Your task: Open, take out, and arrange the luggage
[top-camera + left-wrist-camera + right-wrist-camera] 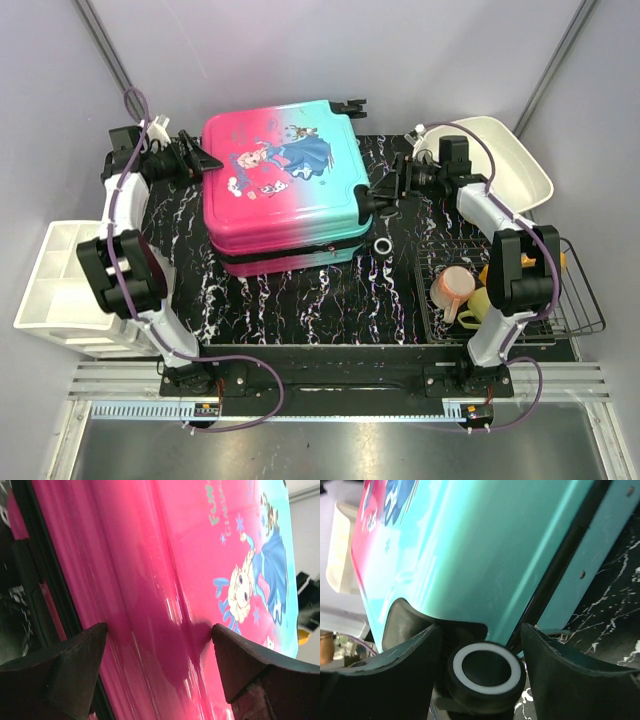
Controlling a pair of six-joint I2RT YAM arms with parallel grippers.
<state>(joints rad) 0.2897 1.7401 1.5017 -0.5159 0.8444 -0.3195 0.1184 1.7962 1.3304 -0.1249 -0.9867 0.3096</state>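
The luggage, a pink-to-teal hard-shell suitcase with a cartoon princess print, lies flat and closed on the black marbled table. My left gripper is at its left edge. In the left wrist view that gripper is open, its dark fingers spread wide against the pink shell. My right gripper is at the suitcase's right side. In the right wrist view it is open around a black wheel with a white ring under the teal shell.
A white oval tub stands at the back right. A wire rack at the right holds a pink cup and a yellow cup. A white divided tray sits at the left. A small ring is part of one of the suitcase's wheels.
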